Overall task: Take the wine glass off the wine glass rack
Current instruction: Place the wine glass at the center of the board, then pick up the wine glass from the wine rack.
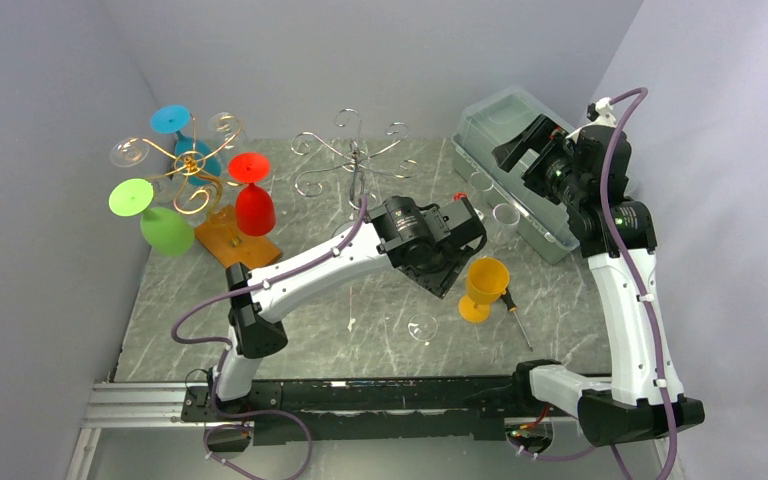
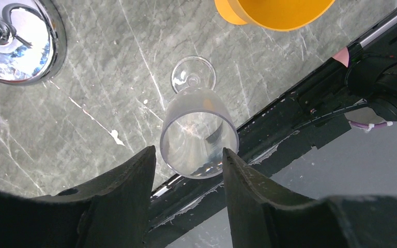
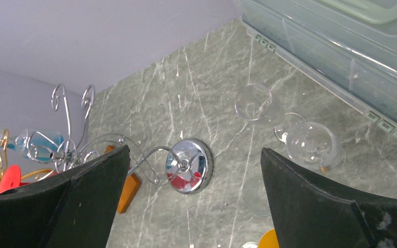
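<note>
Wine glass point(image 2: 196, 129) stands empty below the parted left end effector point(image 2: 188, 150); right end effector point(image 3: 194, 150) gapes, holding nothing.

Grey marble-look tabletop point(image 1: 380, 350) w/ plain pale grey-lilac walls point(image 1: 360, 50) on 3 sides, even light.

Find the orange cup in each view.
Top external: orange cup right of centre, on the table.
Left wrist: cup at top edge, cut off.
Right wrist: sliver at bottom edge.
Shared landmark: silver rack, its round base.
</note>
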